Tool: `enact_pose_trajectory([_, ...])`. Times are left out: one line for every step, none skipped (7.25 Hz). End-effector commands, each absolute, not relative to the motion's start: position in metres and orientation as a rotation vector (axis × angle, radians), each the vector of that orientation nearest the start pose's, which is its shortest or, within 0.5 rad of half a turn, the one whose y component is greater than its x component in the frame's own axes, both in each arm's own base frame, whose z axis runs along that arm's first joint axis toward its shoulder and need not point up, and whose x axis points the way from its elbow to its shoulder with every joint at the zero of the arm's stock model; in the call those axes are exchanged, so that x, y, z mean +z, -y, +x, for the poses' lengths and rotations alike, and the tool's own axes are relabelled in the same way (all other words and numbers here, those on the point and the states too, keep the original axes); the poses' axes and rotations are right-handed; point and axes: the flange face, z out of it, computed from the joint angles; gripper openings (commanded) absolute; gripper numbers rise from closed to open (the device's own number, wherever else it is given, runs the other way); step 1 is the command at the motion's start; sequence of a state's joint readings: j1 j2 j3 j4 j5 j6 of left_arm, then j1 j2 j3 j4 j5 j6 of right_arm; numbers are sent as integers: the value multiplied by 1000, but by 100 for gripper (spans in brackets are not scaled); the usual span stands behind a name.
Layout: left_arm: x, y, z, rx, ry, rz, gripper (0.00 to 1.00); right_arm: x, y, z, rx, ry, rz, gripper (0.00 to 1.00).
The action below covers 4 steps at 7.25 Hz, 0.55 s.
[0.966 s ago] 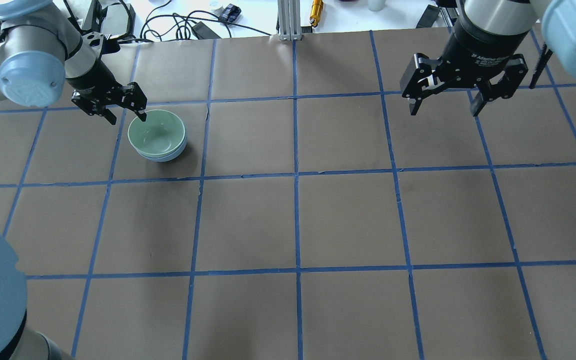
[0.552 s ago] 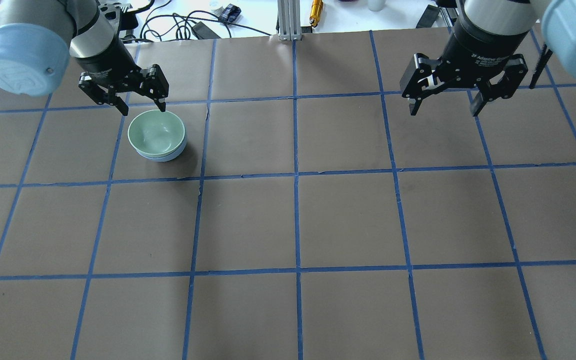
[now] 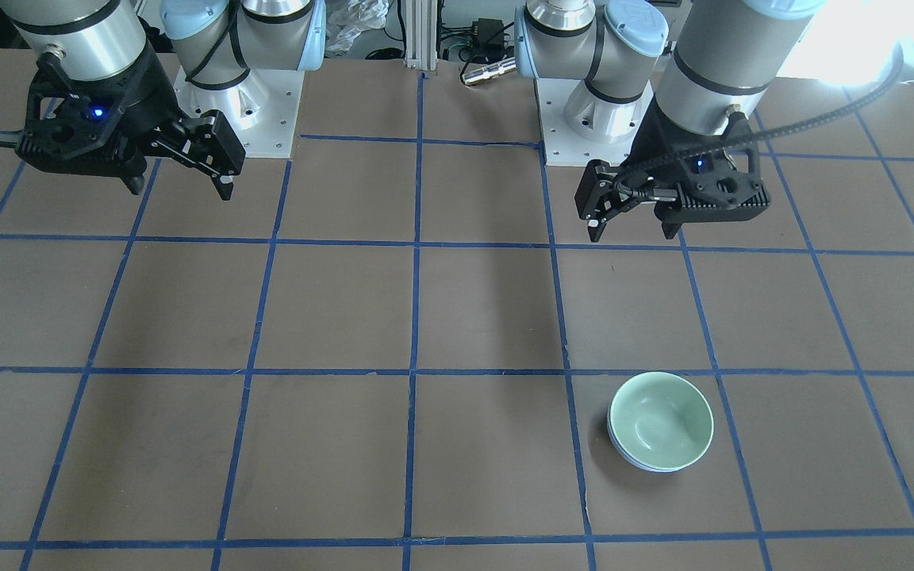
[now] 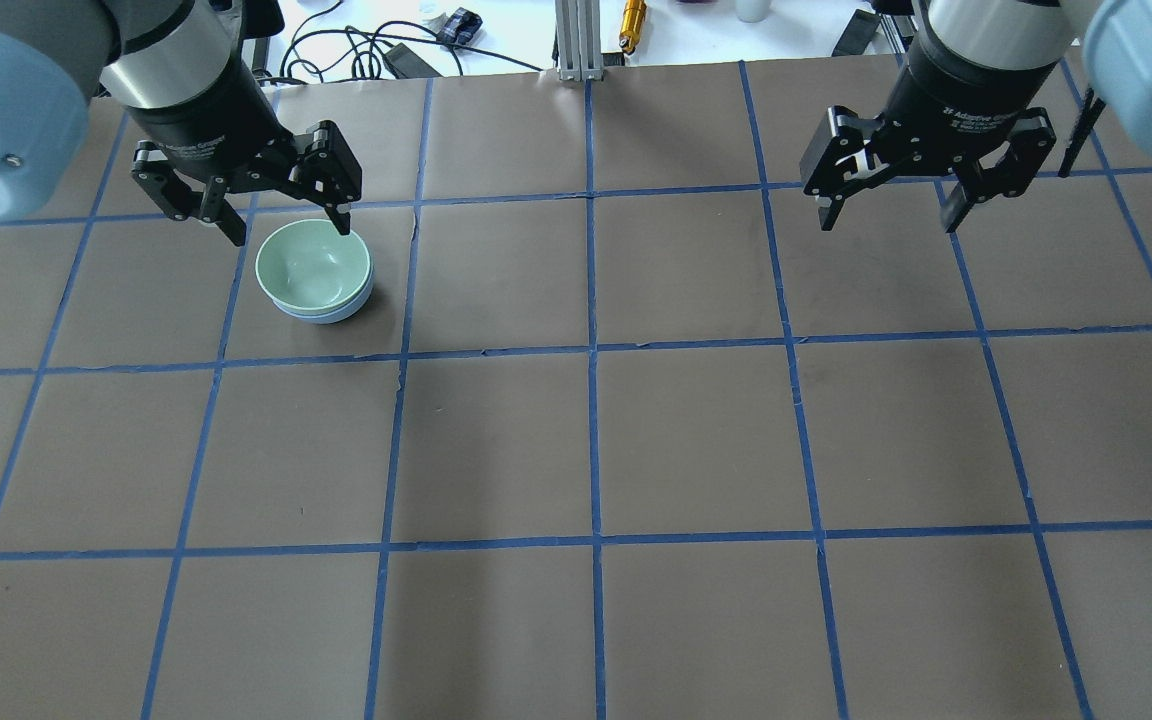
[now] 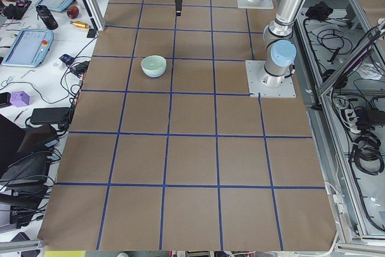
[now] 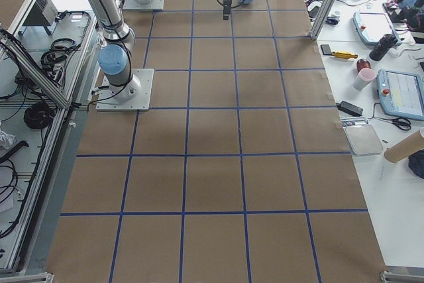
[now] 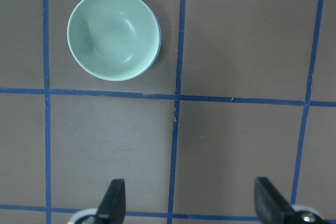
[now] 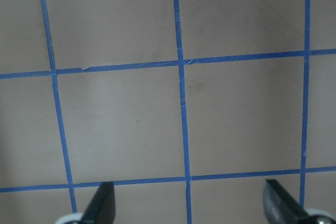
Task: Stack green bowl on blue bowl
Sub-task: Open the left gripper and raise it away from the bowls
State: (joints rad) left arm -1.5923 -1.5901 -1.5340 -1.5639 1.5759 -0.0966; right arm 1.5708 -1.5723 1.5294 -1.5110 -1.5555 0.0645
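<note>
The left tool (image 4: pixel 291 233), fingers apart and empty, has lifted away from the bowl and now hangs above it. The green bowl (image 4: pixel 314 265) sits nested in the blue bowl (image 4: pixel 331 316) on the surface (image 4: pixel 696 430). The stack looks complete. The right tool (image 4: pixel 888 218), fingers also apart, has not moved.

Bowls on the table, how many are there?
2. The green bowl sits nested in the blue bowl, which shows only as an edge beneath it, far left in the overhead view. No more visible.
</note>
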Motion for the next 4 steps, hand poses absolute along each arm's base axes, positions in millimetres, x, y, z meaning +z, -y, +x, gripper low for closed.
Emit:
enact_pose_trajectory([504, 491, -144, -41, -3135, -108, 94, 502, 489, 135, 30, -3125, 101, 100])
enact_pose_trajectory([505, 490, -144, -42, -3132, -108, 95, 503, 489, 135, 27, -3125, 101, 100])
enact_pose_trajectory([506, 489, -144, -39, -3130, -108, 95, 503, 489, 135, 25, -3125, 101, 100])
enact_pose_trajectory([505, 489, -143, -35, -3130, -111, 95, 503, 489, 135, 27, -3125, 101, 100])
